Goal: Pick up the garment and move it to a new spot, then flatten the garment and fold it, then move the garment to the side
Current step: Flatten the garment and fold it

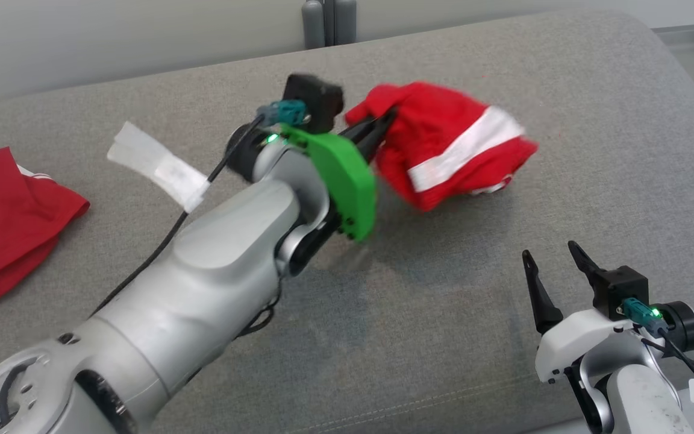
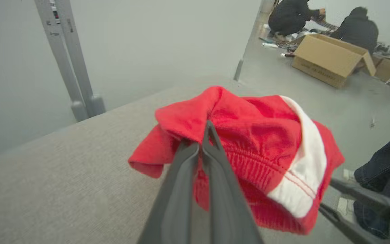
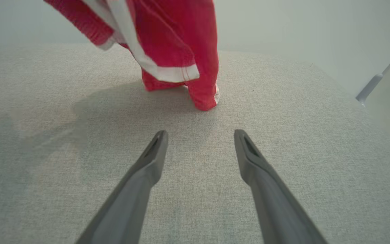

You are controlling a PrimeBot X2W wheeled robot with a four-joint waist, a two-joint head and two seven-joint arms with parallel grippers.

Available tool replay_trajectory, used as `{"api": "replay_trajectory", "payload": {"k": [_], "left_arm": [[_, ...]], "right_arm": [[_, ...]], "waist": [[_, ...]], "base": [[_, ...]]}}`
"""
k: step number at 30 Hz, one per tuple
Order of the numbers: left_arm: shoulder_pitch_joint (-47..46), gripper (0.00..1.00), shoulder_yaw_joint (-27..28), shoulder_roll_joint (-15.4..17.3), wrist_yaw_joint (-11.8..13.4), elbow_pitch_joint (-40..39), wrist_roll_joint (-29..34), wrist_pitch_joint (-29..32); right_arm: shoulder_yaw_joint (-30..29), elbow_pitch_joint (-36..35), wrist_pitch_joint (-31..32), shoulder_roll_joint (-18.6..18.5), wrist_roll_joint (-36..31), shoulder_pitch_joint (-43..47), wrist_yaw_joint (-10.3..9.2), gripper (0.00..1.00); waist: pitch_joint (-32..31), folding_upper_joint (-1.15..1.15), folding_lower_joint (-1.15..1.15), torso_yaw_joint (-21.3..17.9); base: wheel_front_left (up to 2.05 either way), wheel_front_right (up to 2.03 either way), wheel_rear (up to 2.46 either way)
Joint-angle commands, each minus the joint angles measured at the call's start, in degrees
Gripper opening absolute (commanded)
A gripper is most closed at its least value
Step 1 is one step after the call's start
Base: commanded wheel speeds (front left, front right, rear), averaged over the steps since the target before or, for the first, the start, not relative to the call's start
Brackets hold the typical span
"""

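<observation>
Head view has the left pincer (image 1: pixel 382 123) reaching out over the grey padded surface (image 1: pixel 503 72), its two dark fingers pressed together on a fold of the red garment (image 1: pixel 443 138), which hangs bunched from them with a white stripe across it. The left wrist view confirms the grip: the left pincer (image 2: pixel 203 135) is clamped on a ridge of red cloth near what looks like a ribbed waistband. The right pincer (image 1: pixel 550 252) rests low at the near right, fingers apart and holding nothing; in its own view the right pincer (image 3: pixel 200 134) points at the garment (image 3: pixel 174 44) dangling ahead of it. This reads as the first step, the carry to a new spot. The next move probably calls for lowering the cloth onto the back middle of the surface, letting go, and then working with both arms to spread it flat, since it is badly crumpled. A second red garment (image 1: pixel 3 211) lies well apart at the far left and should be left alone. The garment is blurred in the head view, its top is cut off in the right wrist view, and I cannot tell whether its lowest corner touches the surface. How much cloth sits between the fingers is hidden too.
</observation>
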Motion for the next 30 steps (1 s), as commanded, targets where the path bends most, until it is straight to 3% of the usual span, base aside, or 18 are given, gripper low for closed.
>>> {"api": "replay_trajectory", "payload": {"k": [1, 5, 11, 30], "left_arm": [[2.8, 0.0, -1.4, 2.6, 0.9, 2.4, 1.4, 2.6], [6.5, 0.0, -2.8, 6.2, 3.3, 7.7, 5.5, 7.5], [8.0, 0.0, -3.3, 7.9, 4.2, 12.3, 10.2, 11.1], [2.6, 0.0, -2.8, 6.5, 11.0, 21.0, 13.6, 8.4]], "right_arm": [[-0.1, -0.1, -0.4, -0.1, 0.2, -0.6, -0.02, 1.0], [-0.7, 0.0, -0.6, -0.1, -0.1, -0.9, -0.02, 1.0], [-1.2, 0.0, -0.6, -0.1, -0.3, -1.5, -0.02, 1.0], [-1.4, 0.7, -0.3, -0.1, -0.6, -1.6, -0.02, 1.0]], "waist": [[0.9, 0.0, 0.0, 0.3], [2.1, 0.0, 0.0, 1.1], [3.3, 0.0, 0.0, 2.5], [2.8, 0.0, 0.0, 4.2]], "base": [[0.0, 0.0, 0.0], [0.0, 0.0, 0.0], [0.0, 0.0, 0.0], [0.0, 0.0, 0.0]]}}
